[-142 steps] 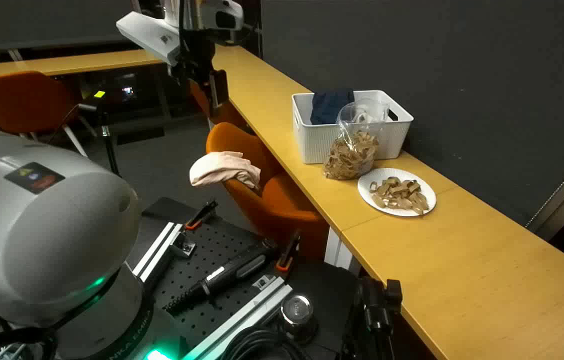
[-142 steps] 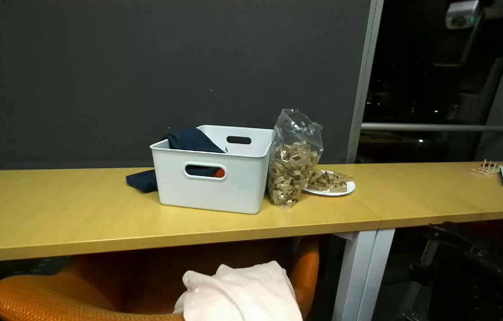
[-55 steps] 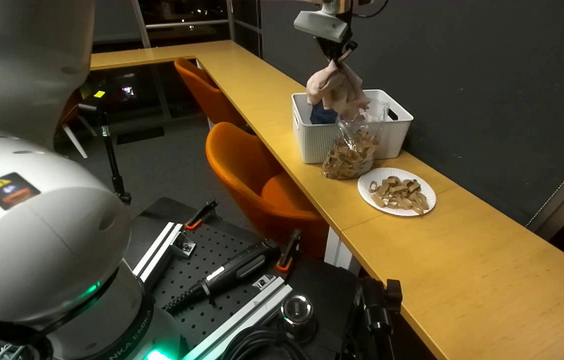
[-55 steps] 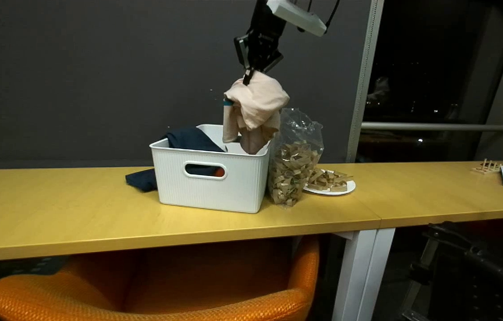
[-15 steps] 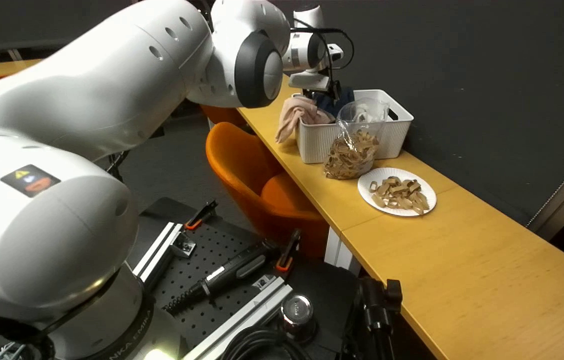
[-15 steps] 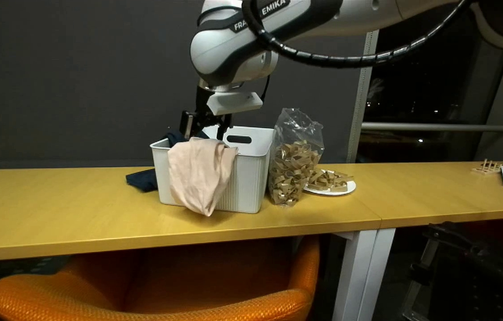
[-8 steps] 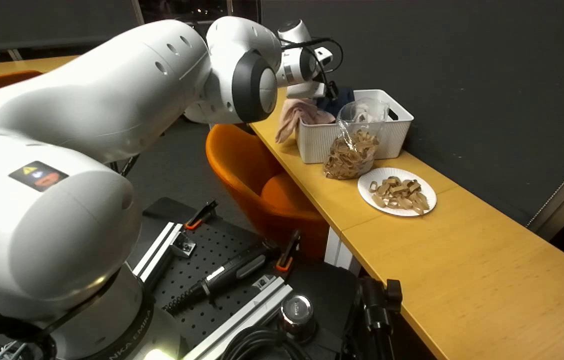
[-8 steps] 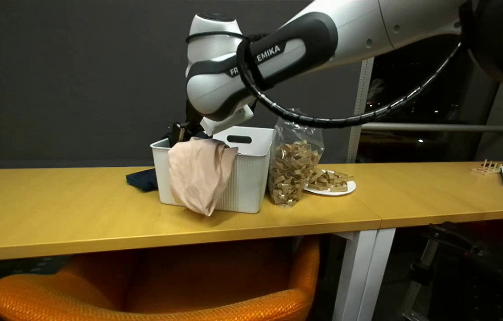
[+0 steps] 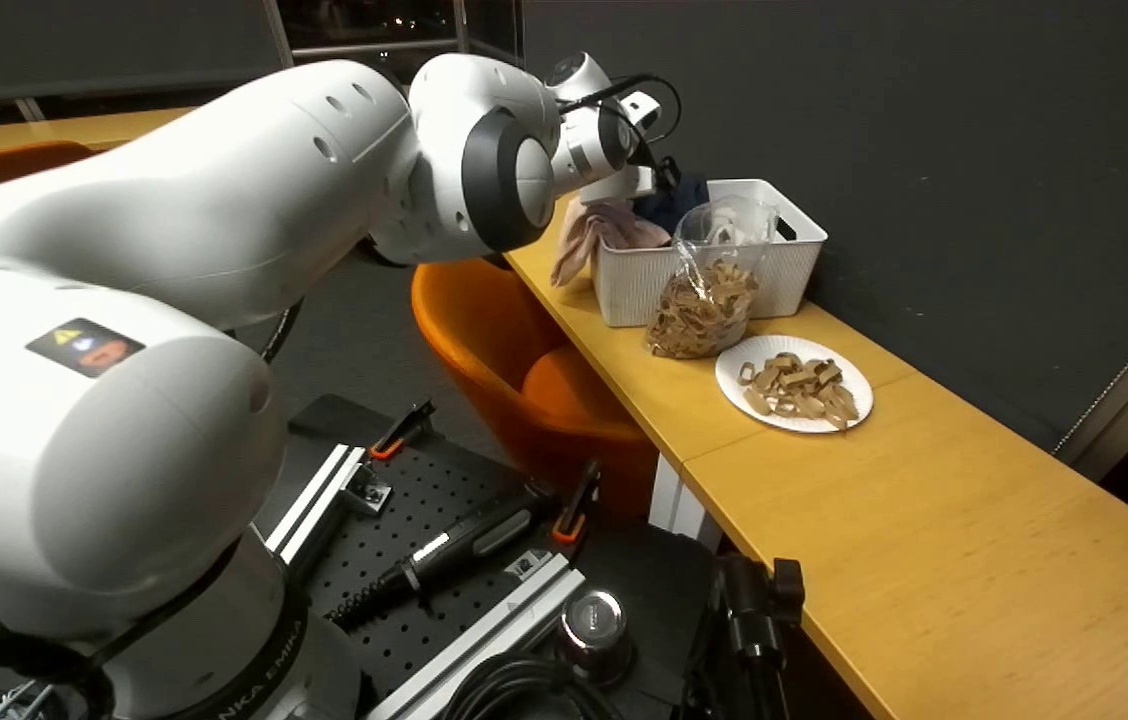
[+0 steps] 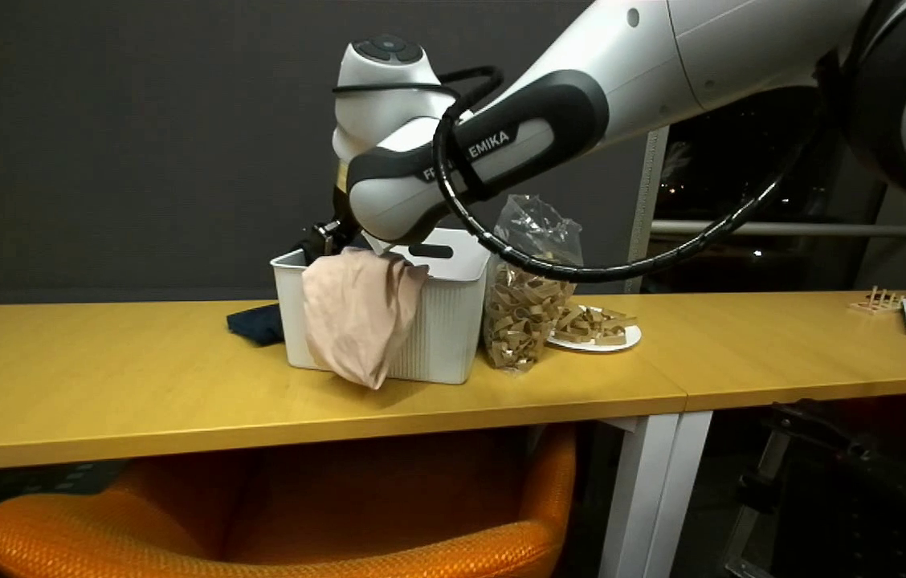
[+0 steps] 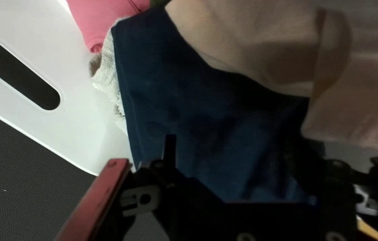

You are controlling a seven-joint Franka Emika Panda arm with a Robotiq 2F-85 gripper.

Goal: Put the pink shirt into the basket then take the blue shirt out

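While your arm (image 9: 254, 190) reaches across to the white basket (image 10: 449, 337), the gripper (image 11: 232, 160) sits low at its opening, and the wrist view shows you its two fingers parted, with the blue shirt (image 11: 189, 110) visible between them; whether the tips touch the cloth, you cannot tell, and in both exterior views most of the gripper is hidden from you. Your blue shirt lies in the basket, overlapping a cream, rough-textured cloth (image 11: 106, 75), with a brighter pink garment (image 11: 98, 20) near that. The pink shirt (image 10: 357, 313) is only partly in: it drapes over the rim, one portion inside on top of the blue shirt in the wrist view, the rest hanging down outside the wall. Just beside the basket, a fold of navy cloth (image 10: 255, 323) rests on the table (image 10: 116, 369); you cannot tell whether it belongs to the same shirt. On the basket's opposite side you have a clear bag (image 10: 537, 225) of tan strips (image 9: 694, 320) standing upright, then a white plate (image 9: 759, 352) holding similar pieces on the same table. An orange chair (image 9: 464, 320) stands at the table's edge.
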